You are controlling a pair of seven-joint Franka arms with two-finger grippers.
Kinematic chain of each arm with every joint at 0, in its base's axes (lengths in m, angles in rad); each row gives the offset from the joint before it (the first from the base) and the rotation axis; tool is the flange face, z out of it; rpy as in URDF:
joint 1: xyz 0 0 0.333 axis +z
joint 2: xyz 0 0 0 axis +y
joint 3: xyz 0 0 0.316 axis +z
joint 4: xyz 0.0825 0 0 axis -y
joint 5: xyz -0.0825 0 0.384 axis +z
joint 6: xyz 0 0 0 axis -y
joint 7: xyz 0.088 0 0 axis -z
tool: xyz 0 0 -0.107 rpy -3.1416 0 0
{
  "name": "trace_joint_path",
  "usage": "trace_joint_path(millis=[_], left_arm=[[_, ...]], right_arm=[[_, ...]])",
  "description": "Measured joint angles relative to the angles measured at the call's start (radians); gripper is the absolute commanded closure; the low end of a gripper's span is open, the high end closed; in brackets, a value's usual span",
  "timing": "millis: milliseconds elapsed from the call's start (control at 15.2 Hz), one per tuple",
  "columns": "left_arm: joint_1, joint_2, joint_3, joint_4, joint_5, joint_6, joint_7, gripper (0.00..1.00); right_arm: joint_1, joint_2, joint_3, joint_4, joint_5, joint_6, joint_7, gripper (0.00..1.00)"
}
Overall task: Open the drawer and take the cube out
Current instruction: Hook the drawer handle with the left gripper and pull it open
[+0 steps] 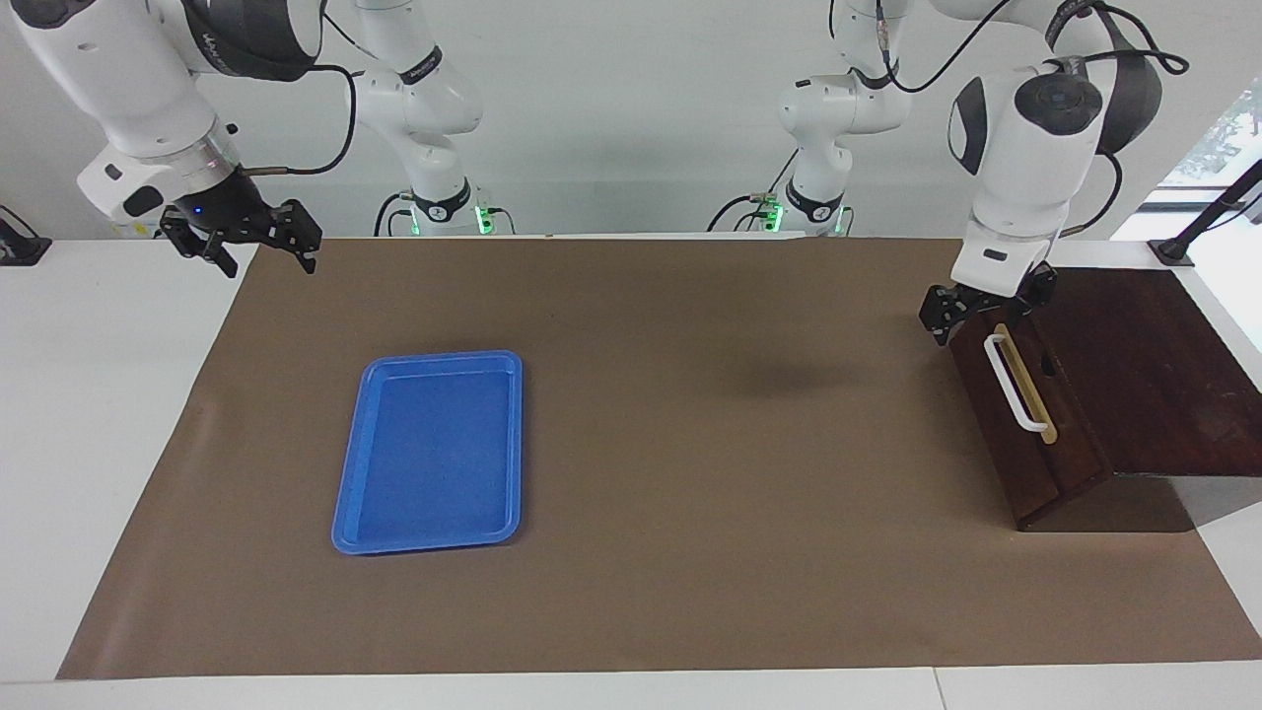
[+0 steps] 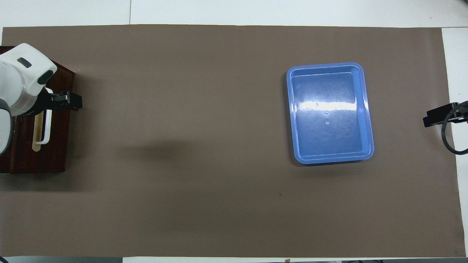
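On the bench (image 1: pixel 99 444) — 1 brown mat (image 1: pixel 690 444), 1 blue tray (image 1: pixel 431 451), 1 dark wooden box (image 1: pixel 1144 375) with 1 drawer (image 1: pixel 1001 424) and 1 white handle (image 1: pixel 1014 384) — plus 2 arms.

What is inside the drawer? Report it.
Nothing inside shows: the drawer is shut, its front with the white handle covering the interior. No cube is in view. The open left gripper hangs by the handle's end.

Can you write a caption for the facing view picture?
Left end effector open by the shut drawer's handle; right arm waits.
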State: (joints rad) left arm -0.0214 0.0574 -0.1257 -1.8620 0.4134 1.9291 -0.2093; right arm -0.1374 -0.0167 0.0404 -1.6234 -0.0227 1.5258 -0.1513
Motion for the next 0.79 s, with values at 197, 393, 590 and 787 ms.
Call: trace_joint_path(millis=[197,393,590,787], left_arm=[[-0.001,0.059,-0.001,-0.04,0.083,0.091,0.005,0.0],[0.006,0.066,0.007,-0.115,0.143,0.177,0.005,0.0],[0.021,0.066,0.014,-0.152,0.161,0.216,0.019,0.0],[0.029,0.066,0.014,-0.158,0.182,0.221,0.037,0.0]], right_arm=[[0.0,0.0,0.0,0.0,0.0,0.0,0.0,0.0],[0.0,0.0,0.0,0.0,0.0,0.0,0.0,0.0],[0.0,0.0,0.0,0.0,0.0,0.0,0.0,0.0],[0.0,0.0,0.0,0.0,0.0,0.0,0.0,0.0]])
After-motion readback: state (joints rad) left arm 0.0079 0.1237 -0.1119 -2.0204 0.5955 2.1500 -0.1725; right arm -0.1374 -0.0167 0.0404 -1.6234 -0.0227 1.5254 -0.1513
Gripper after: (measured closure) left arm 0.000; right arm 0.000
